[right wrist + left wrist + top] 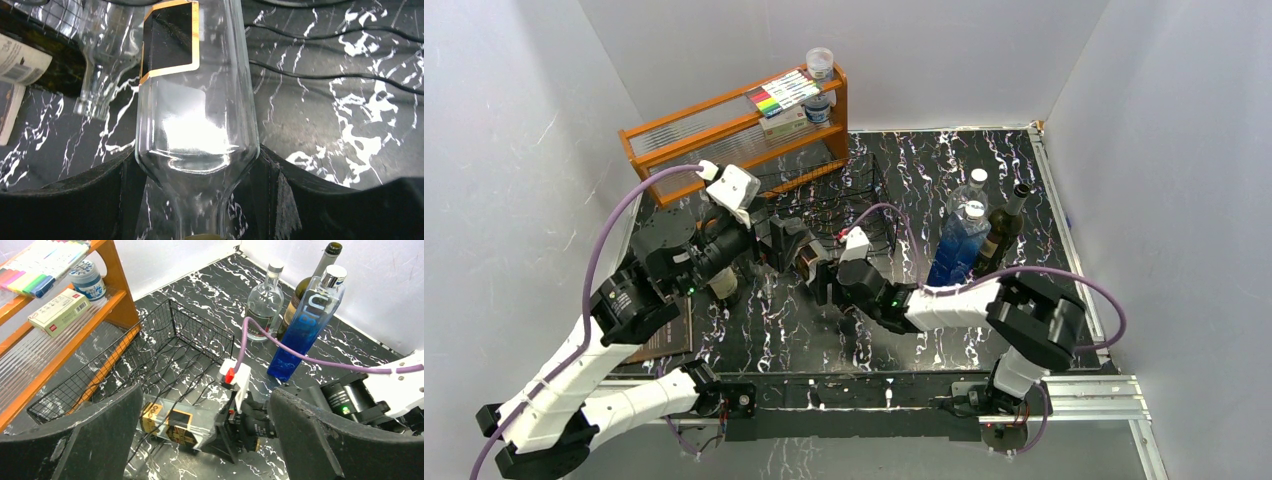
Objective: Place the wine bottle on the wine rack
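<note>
**Desk:** Entry one, the task's thing?

**Operator:** Wine bottle (175, 422): clear glass, black label edged in gold. I have it lying on its side at the near edge of the wine rack (200, 335), neck toward my right arm. Black wires run close beside it. I cannot tell whether it rests on them or hangs just above.

**Desk:** Entry two, the right pincer?

**Operator:** Right gripper (195, 170): pinching that bottle at the shoulder, one black finger on each side of the glass.

**Desk:** Entry three, the left?

**Operator:** Left gripper (206, 405): spread wide and holding nothing. It hangs near the rack, and its wrist camera shows the bottle and the right gripper between its two fingers.

**Desk:** Remaining stock?

**Operator:**
- **Far right of the black marbled table (210, 285):** three bottles stand upright, just beside one another.
  - blue bottle (305, 325)
  - clear upright bottle (262, 302)
  - dark bottle (322, 265)
- **Behind the rack:** the orange wooden shelf (120, 280), carrying:
  - marker pack (35, 265)
  - small box (57, 312)
  - white jar (87, 282)
- **Left of the held bottle, seen from my right wrist:** two bottles lie on their sides.
  - second clear bottle (100, 60)
  - dark labelled bottle (25, 60), with a pale label
</note>
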`<state>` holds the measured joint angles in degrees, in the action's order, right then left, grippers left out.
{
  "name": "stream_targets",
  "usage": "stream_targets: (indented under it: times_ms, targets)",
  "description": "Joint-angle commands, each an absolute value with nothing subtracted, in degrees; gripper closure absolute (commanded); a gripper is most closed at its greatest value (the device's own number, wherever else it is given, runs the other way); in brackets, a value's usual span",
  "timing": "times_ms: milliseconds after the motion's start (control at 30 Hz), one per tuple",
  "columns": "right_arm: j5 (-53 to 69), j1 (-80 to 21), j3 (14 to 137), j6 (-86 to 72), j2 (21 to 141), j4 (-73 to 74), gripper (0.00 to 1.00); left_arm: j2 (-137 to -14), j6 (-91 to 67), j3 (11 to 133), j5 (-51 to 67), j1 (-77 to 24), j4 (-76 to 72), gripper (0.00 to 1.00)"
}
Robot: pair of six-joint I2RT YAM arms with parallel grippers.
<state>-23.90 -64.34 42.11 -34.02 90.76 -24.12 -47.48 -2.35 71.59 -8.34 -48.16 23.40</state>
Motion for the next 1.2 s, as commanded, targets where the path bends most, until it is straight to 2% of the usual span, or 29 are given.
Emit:
stream_targets:
  times_ms: [0, 200, 433, 933, 1033, 1167]
  targets:
    - [-31.97, -64.93, 50.2, -31.85, 92.99, -43.84, 1.0, -47.25, -3.21, 73.98, -7.81, -47.99, 24.36, 0.02]
    - [-41.61, -65.21, 52.0, -30.2, 98.68, -50.63, 1.0, -47.3, -3.63, 74.61, -8.28, -47.98, 25.46, 0.02]
    - [-40.89, -65.21, 58.45, -28.44, 105.31, -50.32, 1.0, -48.01, -3.39, 75.59, -8.6, -47.99, 26.75, 0.02]
    - [-48.19, -65.21, 67.32, -40.08, 111.09, -36.35, 1.0, -47.21, -4.27, 75.54, -8.79, -47.99, 28.2, 0.02]
    - [-46.2, -65.21, 68.09, -40.47, 111.61, -35.79, 0.9, -47.22, -4.32, 75.72, -8.68, -47.98, 28.45, 0.02]
    - [-44.26, -65.2, 67.66, -42.22, 111.32, -35.49, 0.65, -47.08, -4.48, 75.86, -8.71, -47.99, 28.7, 0.02]
